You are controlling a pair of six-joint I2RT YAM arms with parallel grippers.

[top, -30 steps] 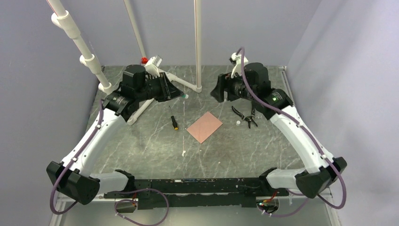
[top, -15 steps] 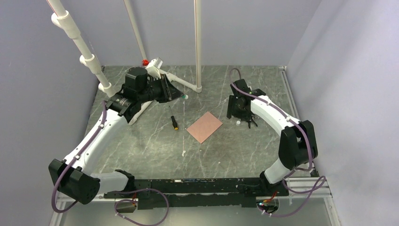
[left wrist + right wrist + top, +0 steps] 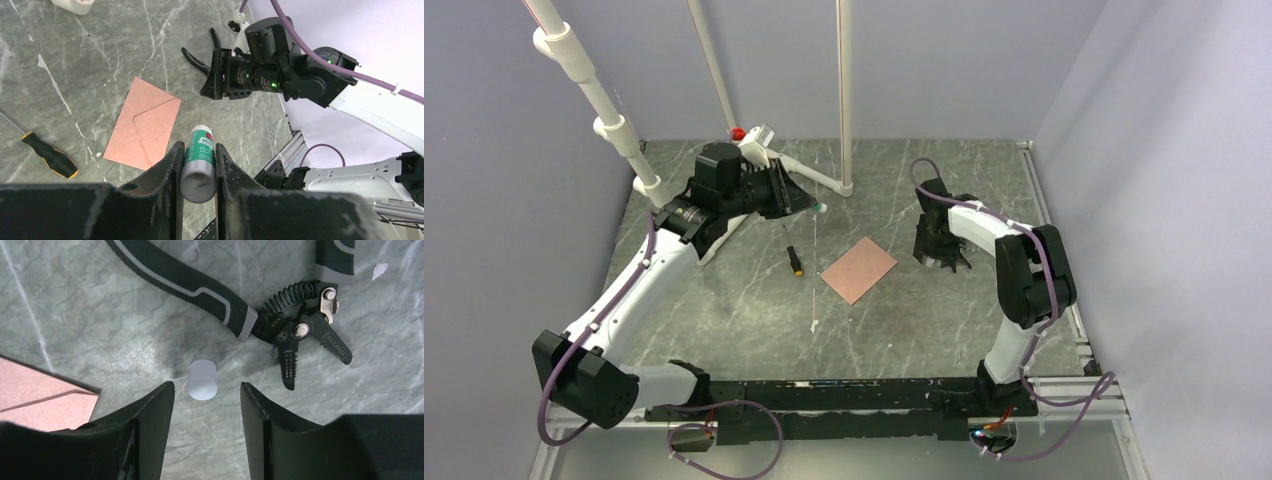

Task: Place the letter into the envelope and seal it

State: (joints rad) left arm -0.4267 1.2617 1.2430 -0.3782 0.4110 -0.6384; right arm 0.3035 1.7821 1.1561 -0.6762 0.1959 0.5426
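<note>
- Top external view: the envelope (image 3: 859, 269) lies flat at mid-table, its pointed flap folded down. No separate letter shows, so I cannot tell whether it is inside.
- Left gripper (image 3: 198, 150) hangs at the envelope's 10 o'clock, pinching a glue stick (image 3: 199, 162).
- Right gripper (image 3: 206, 390), at the envelope's 3 o'clock, stands spread astride a small white cap (image 3: 202, 380), touching nothing. Wire strippers (image 3: 200, 277) lie at the cap's 1 o'clock.
- Recapping the glue stick looks to be the step in hand. Next the jaws must drop squarely and close on the cap without nudging the strippers.
</note>
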